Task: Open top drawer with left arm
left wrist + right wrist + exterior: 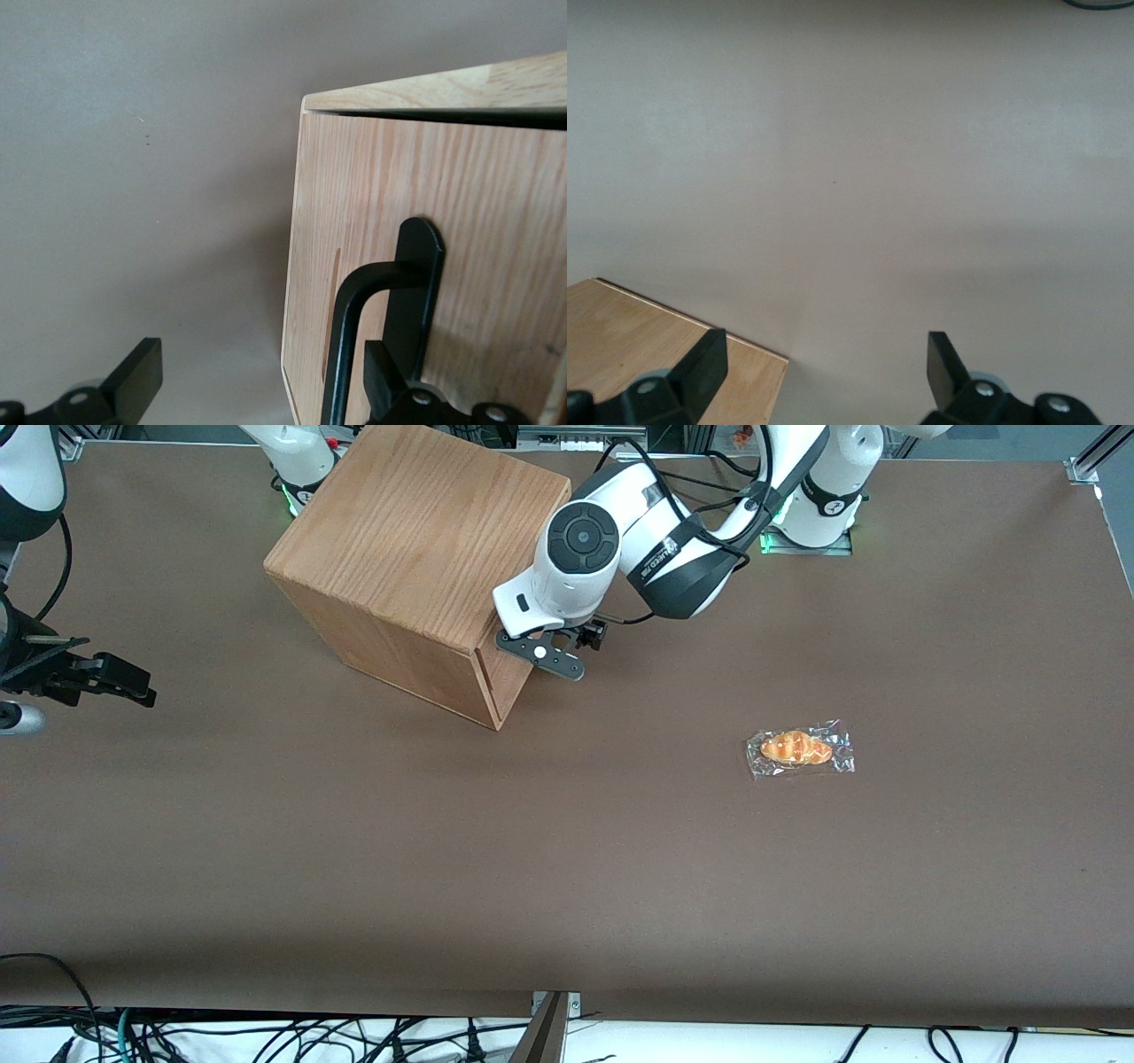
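While the left arm (656,540) reaches down from the twelve o'clock edge of the table (567,850) in the front view, its gripper (554,657) hangs close against the drawer face of the oak-grain casing (416,540), at about four o'clock from the casing's middle. The casing stands at roughly eleven o'clock from the table's centre. The top drawer (507,682) shows here only as a narrow strip of wood front, turned toward the working arm's end of the table, with the gripper just in front of it. A wrapped pastry (797,748) lies well apart, at about four o'clock from the gripper.

In the left wrist view the top drawer (496,204) fills the right half of the scene with its flat wood front, a thin dark gap dividing it from the casing's top board (461,88). The black bar handle (350,319) curves out from its mounting plate (416,266). The gripper (261,367) is released, its fingers (133,381) spread wide: one is over the bare table (133,177), the other close beside the handle, so the bar stands between them, ungrasped.

In the right wrist view, only table (850,177) and a light wood corner (647,345) appear.
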